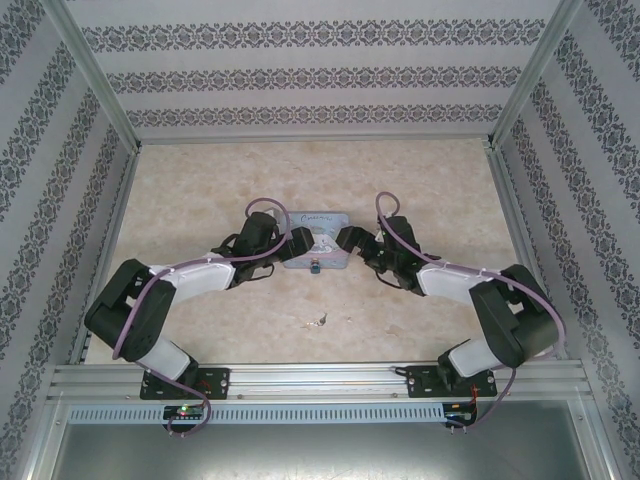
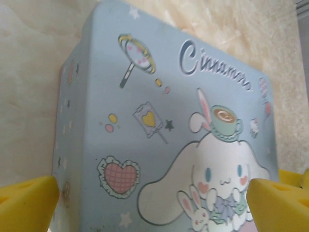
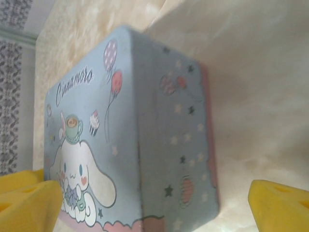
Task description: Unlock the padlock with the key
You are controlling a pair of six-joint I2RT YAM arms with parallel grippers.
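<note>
Beige marbled tabletop (image 1: pixel 200 300), boxed in by patterned wallpaper (image 1: pixel 300 75) on three sides, with an aluminium rail (image 1: pixel 320 378) along the near edge. Bare surface lies all round the centre. The light-blue Cinnamoroll tin (image 1: pixel 315 238) sits between the left gripper (image 1: pixel 299 240) and the right gripper (image 1: pixel 346 238), both jaws spread wide. The padlock (image 1: pixel 315 266) is at the tin's near side, just short of both grippers. The key (image 1: pixel 319 322) lies nearer the bases, well apart.

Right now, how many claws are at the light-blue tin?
2. The left claw is at the left end of the light-blue rectangular metal tin with a cartoon picture; the right claw is at its right end. Both stand open.
</note>
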